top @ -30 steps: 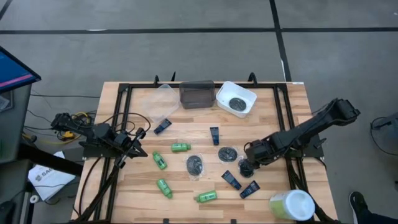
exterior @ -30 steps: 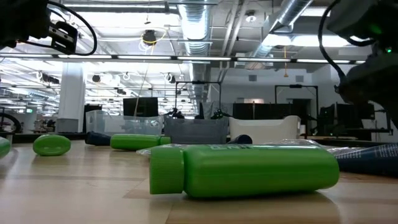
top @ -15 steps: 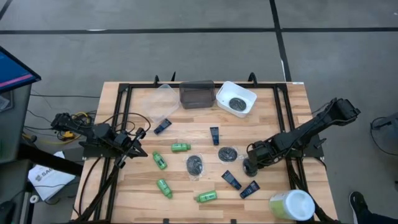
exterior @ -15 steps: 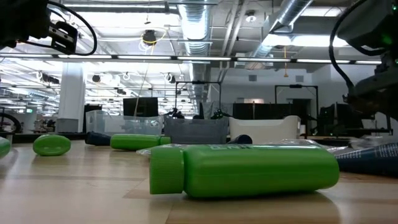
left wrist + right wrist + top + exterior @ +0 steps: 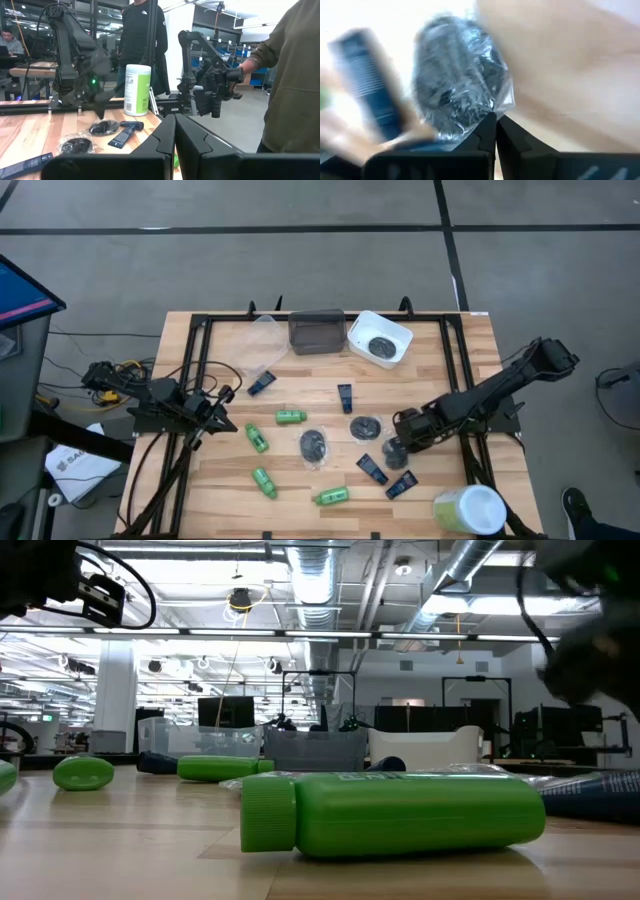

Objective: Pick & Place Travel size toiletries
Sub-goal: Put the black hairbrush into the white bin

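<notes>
while my left arm waits over the table's left part, my left gripper [image 5: 222, 423] sits with its fingers [image 5: 167, 137] pressed flat together and pinching nothing. my right gripper [image 5: 393, 448] is down low over the wood on the right half of the table, between a dark grey wrapped lump [image 5: 365, 426] and two dark blue sachets [image 5: 372, 469] [image 5: 402, 484]. its fingers [image 5: 495, 131] are pressed together too, tips meeting just in front of that crinkly wrapped lump [image 5: 457, 82], with a blue sachet [image 5: 366, 80] lying beside it. whether the tips touch the wrapper i cannot tell.

the travel size toiletries lie scattered across the middle of the table [image 5: 470, 340]. four green bottles [image 5: 291, 417] [image 5: 258, 440] [image 5: 264, 482] [image 5: 333, 496] sit left of centre, and the last of these fills the low view [image 5: 400, 815]. a second grey lump [image 5: 314, 445] lies near the middle. two more blue sachets [image 5: 262, 384] [image 5: 345, 397] lie farther back. one more grey lump [image 5: 381, 346] is already inside the white tub [image 5: 398, 335] at the back edge, beside a dark tub [image 5: 317, 332] and a clear tub [image 5: 255, 345].

a big pale green-and-white cylinder [image 5: 468, 509] stands at the front right corner. beyond the table a person [image 5: 290, 75] stands close, hand on another arm rig.
</notes>
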Robot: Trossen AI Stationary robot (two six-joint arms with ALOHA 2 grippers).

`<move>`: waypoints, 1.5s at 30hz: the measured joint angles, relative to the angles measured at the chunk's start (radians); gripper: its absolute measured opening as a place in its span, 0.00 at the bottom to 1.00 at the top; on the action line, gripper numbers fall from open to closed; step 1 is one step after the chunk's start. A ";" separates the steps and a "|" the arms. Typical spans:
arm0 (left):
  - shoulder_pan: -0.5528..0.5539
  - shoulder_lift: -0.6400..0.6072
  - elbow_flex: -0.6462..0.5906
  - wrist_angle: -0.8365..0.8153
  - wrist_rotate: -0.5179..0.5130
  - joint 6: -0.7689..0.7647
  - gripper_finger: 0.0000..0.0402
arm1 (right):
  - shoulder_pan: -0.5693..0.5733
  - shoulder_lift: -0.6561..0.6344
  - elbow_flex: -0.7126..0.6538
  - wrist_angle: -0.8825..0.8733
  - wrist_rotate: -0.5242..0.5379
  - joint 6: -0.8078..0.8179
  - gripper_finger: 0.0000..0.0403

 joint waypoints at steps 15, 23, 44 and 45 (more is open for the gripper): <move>0.000 0.000 0.000 0.000 0.000 0.000 0.01 | -0.450 0.000 0.550 -0.328 0.185 -0.625 0.00; 0.000 0.000 0.000 0.000 0.000 0.000 0.01 | -0.813 0.002 0.617 -0.338 0.213 -0.877 0.00; 0.000 0.000 0.000 0.000 0.000 0.000 0.01 | -1.075 0.338 0.646 -0.251 0.203 -1.128 0.13; 0.000 0.000 0.000 0.000 0.000 0.000 0.01 | -1.075 0.340 0.658 -0.261 0.202 -1.131 0.18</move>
